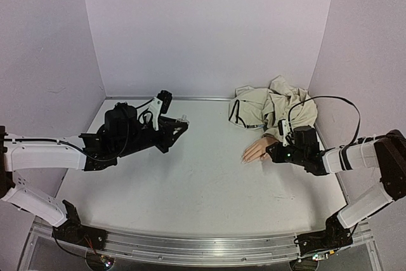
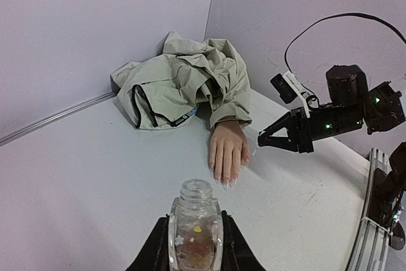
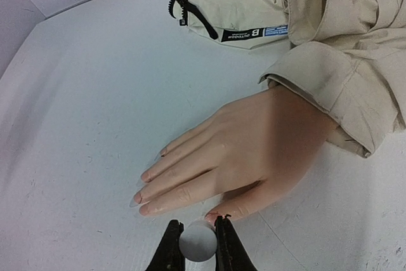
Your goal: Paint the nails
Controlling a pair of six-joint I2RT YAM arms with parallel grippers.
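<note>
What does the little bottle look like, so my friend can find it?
Start at the white table, then find the black left gripper opposite the pale mannequin hand. It pinches a small clear bottle, uncapped, with tiny coloured bits inside.

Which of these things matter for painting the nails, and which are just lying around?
For the job: nails; mannequin hand; open bottle in the left gripper; small white round piece in the right gripper.
Lying about: jacket, its sleeve over the wrist.
</note>
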